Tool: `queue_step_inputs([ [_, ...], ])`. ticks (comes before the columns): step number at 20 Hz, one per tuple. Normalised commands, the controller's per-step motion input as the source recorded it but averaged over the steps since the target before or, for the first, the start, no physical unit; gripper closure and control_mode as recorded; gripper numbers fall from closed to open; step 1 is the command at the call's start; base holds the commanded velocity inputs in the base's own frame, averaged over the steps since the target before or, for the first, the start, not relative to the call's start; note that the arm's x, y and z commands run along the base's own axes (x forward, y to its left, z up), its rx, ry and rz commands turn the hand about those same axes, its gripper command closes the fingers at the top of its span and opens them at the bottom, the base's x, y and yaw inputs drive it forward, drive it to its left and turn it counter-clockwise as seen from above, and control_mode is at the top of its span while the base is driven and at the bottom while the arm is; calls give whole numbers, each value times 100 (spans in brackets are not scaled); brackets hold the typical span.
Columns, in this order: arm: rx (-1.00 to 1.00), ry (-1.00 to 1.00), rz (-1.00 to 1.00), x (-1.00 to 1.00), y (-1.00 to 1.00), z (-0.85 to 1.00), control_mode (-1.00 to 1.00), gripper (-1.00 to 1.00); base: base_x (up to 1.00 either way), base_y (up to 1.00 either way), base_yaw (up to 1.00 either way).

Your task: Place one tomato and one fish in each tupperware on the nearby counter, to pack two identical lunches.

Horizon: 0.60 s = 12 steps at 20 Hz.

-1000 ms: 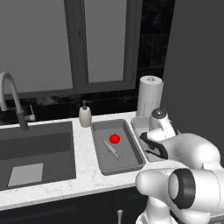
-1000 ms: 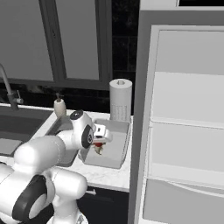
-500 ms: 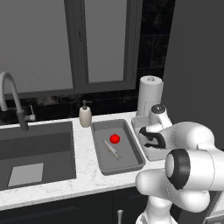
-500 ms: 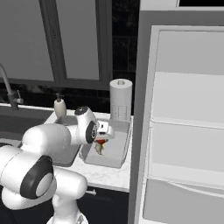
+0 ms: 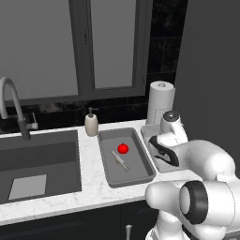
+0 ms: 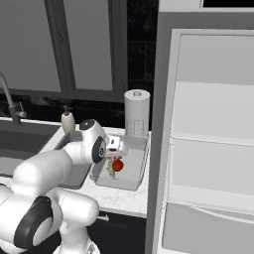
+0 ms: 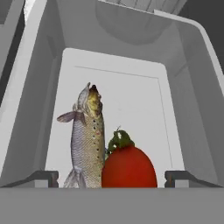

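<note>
The lighter tupperware [image 7: 118,94] holds a silvery-brown fish [image 7: 87,140] lying lengthwise and a red tomato [image 7: 129,169] with a green stem beside it. My gripper [image 7: 113,179] hovers just above them, open, with its fingertips [image 7: 42,178] standing wide on either side of both, clear of them. In the right base view the gripper [image 6: 115,157] points down over the tomato [image 6: 118,165] in that tupperware [image 6: 139,171]. The darker tupperware [image 5: 136,171] on the counter [image 5: 93,190] holds another tomato [image 5: 123,149] and a slim fish [image 5: 120,160].
A paper towel roll [image 5: 160,101] stands behind the lighter tray and a soap dispenser [image 5: 91,124] behind the darker one. The dark sink [image 5: 37,164] with its faucet [image 5: 11,101] lies to the left. A tall cabinet [image 6: 213,149] walls the right side.
The jaws have spread wide and let go of the tomato, which now rests in the lighter tray beside the fish. The arm's elbow has shifted a little.
</note>
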Motion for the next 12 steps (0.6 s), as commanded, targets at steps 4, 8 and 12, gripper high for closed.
queue_step_inputs([
  [4,-2,-18,0,-56,9,52,-100,-100,0,0,0],
  [8,0,-1,0,-69,53,73,-100,-100,0,0,0],
  [12,0,-3,0,-80,48,92,-100,-100,0,0,0],
])
